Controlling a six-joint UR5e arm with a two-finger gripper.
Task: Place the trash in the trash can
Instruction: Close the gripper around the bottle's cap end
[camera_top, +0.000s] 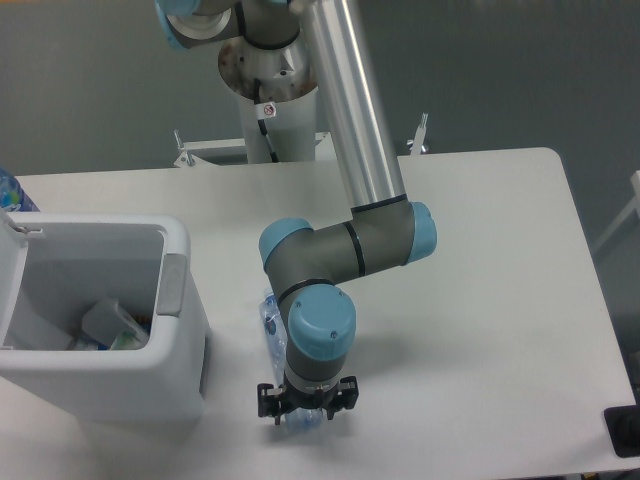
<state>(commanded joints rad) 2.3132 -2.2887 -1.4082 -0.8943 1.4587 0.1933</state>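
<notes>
bottle (270, 322): crushed clear plastic, bluish tint, lying on table just right of bin; lower end under gripper
gripper (305, 409): black, down over bottle's near end; finger gap can't tell
bin (182, 300): white, rounded corners, thick rim, grey tab; clear cup (110, 325) inside
table (480, 280): white, smooth
writing: none legible

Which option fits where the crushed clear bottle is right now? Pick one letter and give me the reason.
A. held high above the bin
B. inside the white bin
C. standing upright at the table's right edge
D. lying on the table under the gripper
D: the crushed clear bottle lies on the table beside the white bin, its lower end beneath the gripper.
</notes>
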